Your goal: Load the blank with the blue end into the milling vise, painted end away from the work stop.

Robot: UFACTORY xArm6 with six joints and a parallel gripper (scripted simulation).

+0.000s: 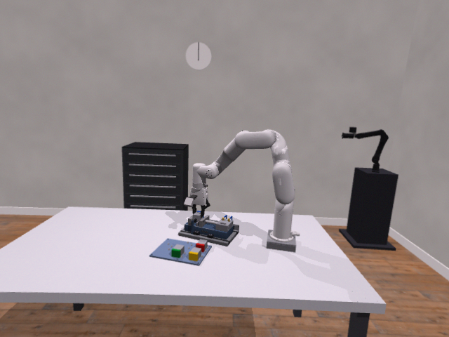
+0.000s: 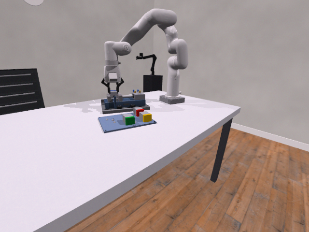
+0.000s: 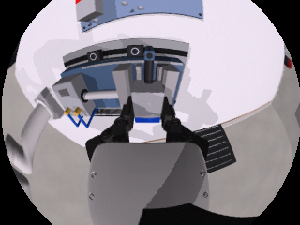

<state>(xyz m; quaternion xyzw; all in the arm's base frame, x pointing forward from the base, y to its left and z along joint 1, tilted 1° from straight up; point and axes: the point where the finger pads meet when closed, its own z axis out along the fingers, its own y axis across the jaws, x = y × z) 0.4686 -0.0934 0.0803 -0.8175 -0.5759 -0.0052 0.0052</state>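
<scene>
My gripper [image 3: 147,103] is shut on the grey blank with the blue end [image 3: 146,108]. It holds the blank over the milling vise [image 1: 209,227], at the end away from the hosed jaw [image 3: 63,96]. The blank sits low between grey vise blocks. I cannot tell whether it touches the bars or the fixed jaw. The gripper also shows in the top and exterior views [image 1: 200,210] [image 2: 113,92].
The green-ended [image 2: 129,119], yellow-ended [image 2: 146,116] and red-ended [image 2: 138,110] blanks lie on the infeed plate [image 2: 123,123] in front of the vise [image 2: 123,102]. The arm's base [image 1: 281,243] stands right of the vise. A black drawer cabinet [image 1: 155,175] stands behind the table.
</scene>
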